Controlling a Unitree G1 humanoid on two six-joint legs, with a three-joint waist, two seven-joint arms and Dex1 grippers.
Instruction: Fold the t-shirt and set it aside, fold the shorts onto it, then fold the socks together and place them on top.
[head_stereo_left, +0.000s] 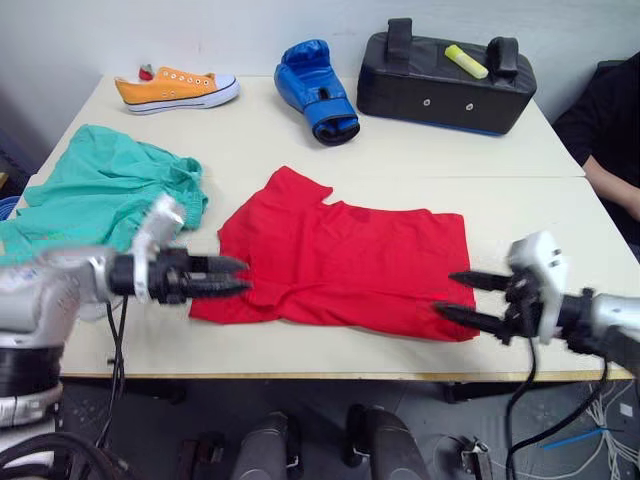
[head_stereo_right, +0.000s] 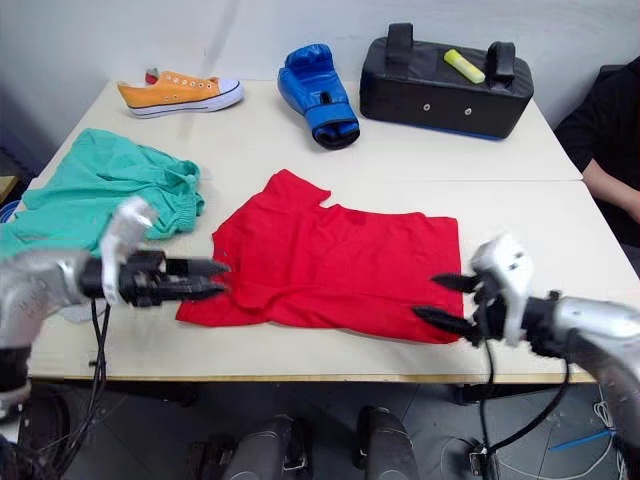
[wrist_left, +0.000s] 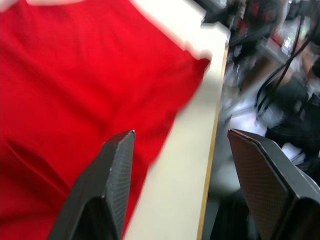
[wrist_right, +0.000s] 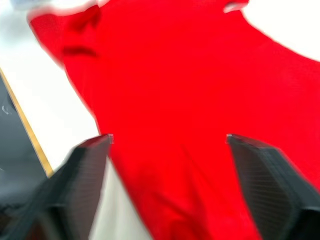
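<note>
Early in the job, the t-shirt (head_stereo_left: 345, 262) lies partly folded on the tabletop (head_stereo_left: 420, 155) between both sets of spread, empty fingers, left gripper (head_stereo_left: 238, 276) and right gripper (head_stereo_left: 458, 297) at its ends; the shorts (head_stereo_left: 105, 190) beyond the left fingers wait unfolded.

place: lab | cues: plain white table (head_stereo_left: 420, 160), loose floor cables (head_stereo_left: 590, 425), assorted test props

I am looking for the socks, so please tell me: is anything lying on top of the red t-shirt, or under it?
Nothing lies on the t-shirt; its upper surface is bare. It rests flat on the table. Whatever may be beneath it is covered by the cloth and cannot be seen.
</note>
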